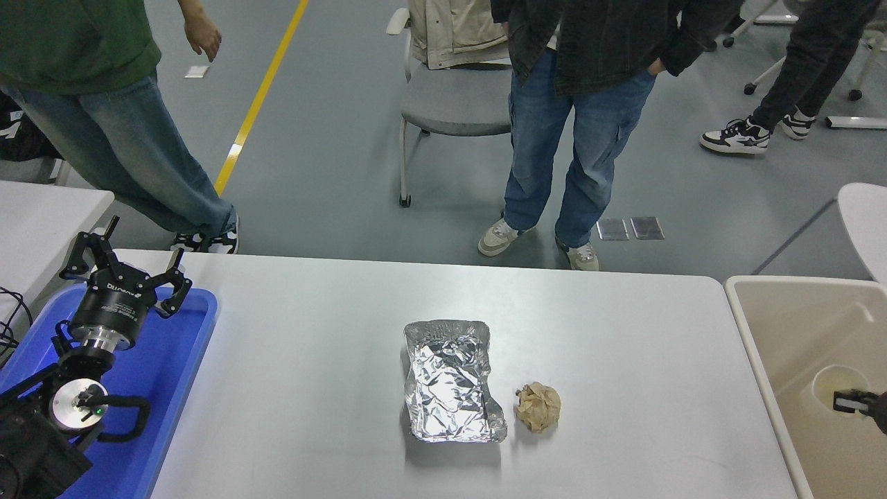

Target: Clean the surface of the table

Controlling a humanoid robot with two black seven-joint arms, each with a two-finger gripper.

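Observation:
The table surface (312, 346) is a wide white-grey top. On it lie a crumpled foil tray (450, 381) and, just to its right, a brown paper ball (538, 407). My right gripper (842, 401) pokes in from the right edge over the beige bin (745, 326). Only its tip shows, shut on the rim of a pale white cup (831, 381) inside the bin's outline. My left gripper (132, 267) is parked open above the blue tray (173, 360) at the lower left.
One person stands at the far edge behind the foil tray, and another at the far left. A grey chair (454, 104) stands behind them. A smaller white table (41, 215) is at the left, and a rounded white table corner (866, 215) at the right.

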